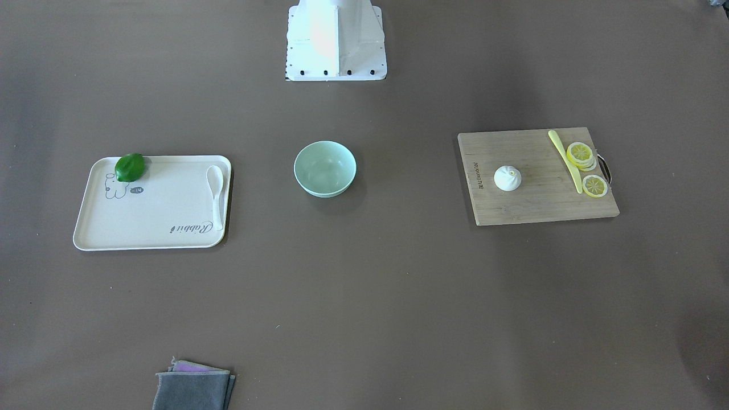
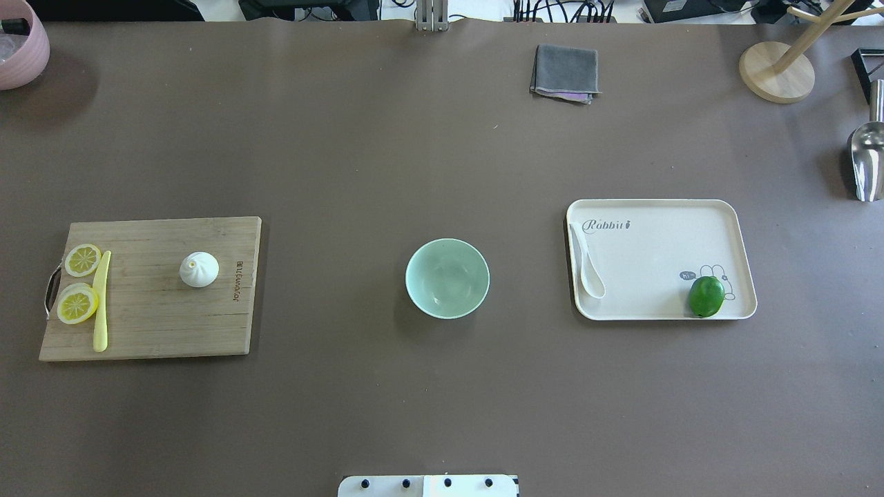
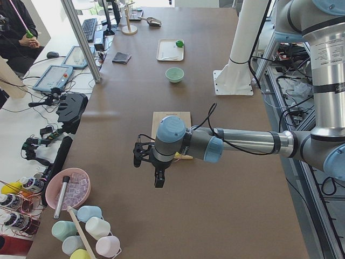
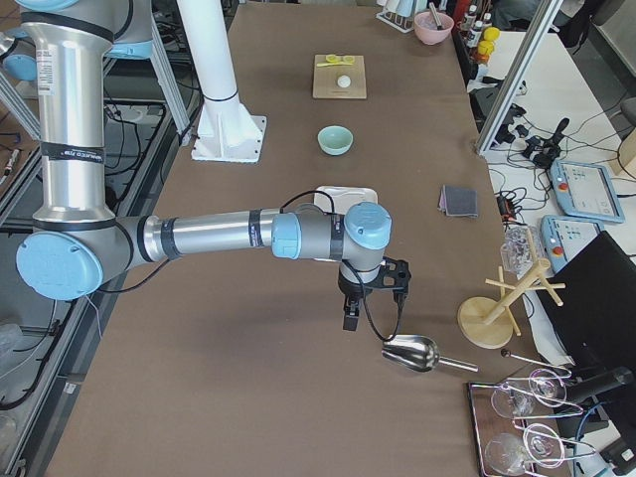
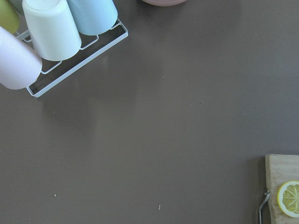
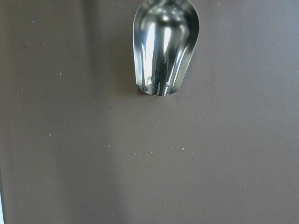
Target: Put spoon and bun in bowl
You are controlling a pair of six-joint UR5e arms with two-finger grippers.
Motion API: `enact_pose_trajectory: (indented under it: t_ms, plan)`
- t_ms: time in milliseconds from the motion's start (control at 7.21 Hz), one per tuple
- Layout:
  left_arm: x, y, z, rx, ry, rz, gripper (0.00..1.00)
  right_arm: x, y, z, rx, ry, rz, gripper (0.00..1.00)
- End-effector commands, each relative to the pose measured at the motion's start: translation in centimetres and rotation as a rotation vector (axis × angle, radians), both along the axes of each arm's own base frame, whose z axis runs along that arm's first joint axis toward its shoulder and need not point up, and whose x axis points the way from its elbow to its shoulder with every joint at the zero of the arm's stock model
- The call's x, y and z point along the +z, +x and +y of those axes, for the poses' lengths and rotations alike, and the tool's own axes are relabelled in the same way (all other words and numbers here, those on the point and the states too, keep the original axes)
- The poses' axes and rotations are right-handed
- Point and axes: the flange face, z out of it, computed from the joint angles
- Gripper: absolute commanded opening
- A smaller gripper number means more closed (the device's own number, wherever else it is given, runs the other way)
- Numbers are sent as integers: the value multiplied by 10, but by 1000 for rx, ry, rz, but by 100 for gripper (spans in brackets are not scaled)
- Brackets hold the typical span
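The white spoon (image 2: 585,266) lies along the left edge of the cream tray (image 2: 656,255). The white bun (image 2: 199,269) sits on the wooden cutting board (image 2: 152,324). The mint-green bowl (image 2: 447,278) stands empty between them at the table's middle. My left gripper (image 3: 158,181) shows only in the exterior left view, hanging over bare table beyond the board's outer end. My right gripper (image 4: 350,320) shows only in the exterior right view, over bare table beyond the tray, beside a metal scoop (image 4: 409,353). I cannot tell whether either gripper is open or shut.
A green lime (image 2: 706,296) sits on the tray. Lemon slices (image 2: 77,304) and a yellow knife (image 2: 101,300) lie on the board. A grey cloth (image 2: 564,72), a wooden stand (image 2: 777,69) and a pink bowl (image 2: 21,48) are at the far edge. A cup rack (image 5: 56,32) stands at the left end.
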Motion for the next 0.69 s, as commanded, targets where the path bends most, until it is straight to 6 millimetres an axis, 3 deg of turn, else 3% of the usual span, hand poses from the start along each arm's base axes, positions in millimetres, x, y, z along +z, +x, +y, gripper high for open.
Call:
enact_pose_trajectory:
  t_ms: [0,555]
  plan:
    - [-1,0,-1,0,3,-1,98,1,0,0,1,-3,0,100]
    - [-4,3,-4,6,10,-1,98,0,0,0,-6,6,0,100]
